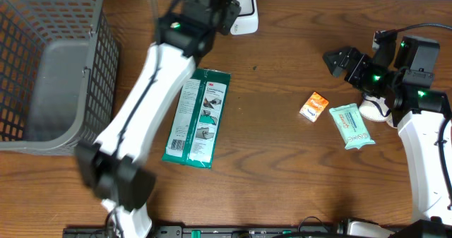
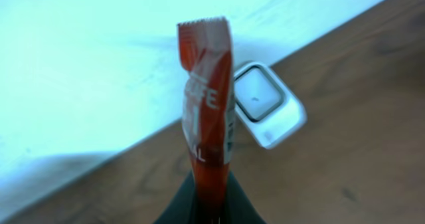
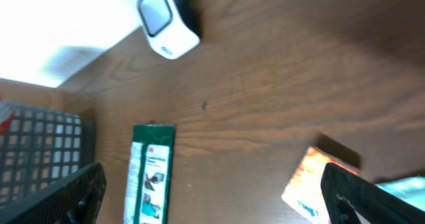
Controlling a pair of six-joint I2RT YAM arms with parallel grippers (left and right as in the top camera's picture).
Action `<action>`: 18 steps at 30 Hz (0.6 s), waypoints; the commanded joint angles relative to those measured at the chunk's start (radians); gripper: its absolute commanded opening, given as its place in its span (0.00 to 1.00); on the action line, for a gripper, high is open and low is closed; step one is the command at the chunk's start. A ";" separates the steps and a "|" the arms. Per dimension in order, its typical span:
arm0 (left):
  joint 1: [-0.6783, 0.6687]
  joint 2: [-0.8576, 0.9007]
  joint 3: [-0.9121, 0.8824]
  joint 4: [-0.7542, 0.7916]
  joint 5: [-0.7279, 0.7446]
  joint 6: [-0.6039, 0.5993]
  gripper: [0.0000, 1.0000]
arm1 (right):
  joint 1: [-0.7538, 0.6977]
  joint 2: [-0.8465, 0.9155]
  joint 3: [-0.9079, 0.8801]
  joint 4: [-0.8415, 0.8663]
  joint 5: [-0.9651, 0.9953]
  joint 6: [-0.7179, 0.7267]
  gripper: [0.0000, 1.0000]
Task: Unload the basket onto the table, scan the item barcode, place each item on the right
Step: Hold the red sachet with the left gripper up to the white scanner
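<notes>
A red snack packet (image 2: 207, 117) stands upright in my left gripper (image 2: 209, 207), whose jaws are shut on its lower end. Behind the packet, the white barcode scanner (image 2: 267, 106) sits on the wood table against the wall, its window facing the packet. In the overhead view the left gripper (image 1: 215, 8) is at the back of the table, right beside the scanner (image 1: 245, 15); the packet is hidden there. My right gripper (image 1: 351, 60) hangs open at the right, and its fingers (image 3: 76, 197) hold nothing.
A green flat pack (image 1: 198, 118) lies mid-table beside the left arm. A small orange box (image 1: 313, 106) and a teal wipes pack (image 1: 350, 126) lie under the right arm. A grey wire basket (image 1: 49, 68) fills the left side.
</notes>
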 commanded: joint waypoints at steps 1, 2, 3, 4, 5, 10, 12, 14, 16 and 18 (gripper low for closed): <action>0.000 0.119 0.002 0.127 -0.137 0.183 0.07 | -0.003 -0.013 0.008 -0.010 0.066 -0.005 0.99; 0.000 0.150 0.002 0.175 -0.154 0.224 0.07 | -0.003 -0.013 0.008 -0.010 0.073 -0.005 0.99; 0.000 0.180 0.002 0.217 -0.163 0.268 0.07 | -0.003 -0.013 0.008 -0.010 0.077 -0.005 0.99; 0.000 0.212 0.002 0.259 -0.168 0.322 0.07 | -0.003 -0.013 0.008 -0.010 0.077 -0.005 0.99; 0.000 0.256 0.002 0.317 -0.174 0.409 0.07 | -0.003 -0.013 0.008 -0.010 0.077 -0.005 0.99; -0.015 0.381 0.002 0.473 -0.177 0.608 0.07 | -0.003 -0.013 0.008 -0.010 0.077 -0.005 0.99; -0.019 0.422 0.002 0.518 -0.177 0.660 0.07 | -0.003 -0.013 0.008 -0.010 0.077 -0.005 0.99; -0.022 0.459 0.002 0.552 -0.177 0.700 0.07 | -0.003 -0.013 0.008 -0.010 0.077 -0.005 0.99; -0.023 0.485 0.002 0.578 -0.177 0.715 0.07 | -0.003 -0.013 0.008 -0.010 0.077 -0.005 0.99; -0.023 0.512 0.002 0.613 -0.177 0.716 0.08 | -0.003 -0.013 0.008 -0.010 0.077 -0.005 0.99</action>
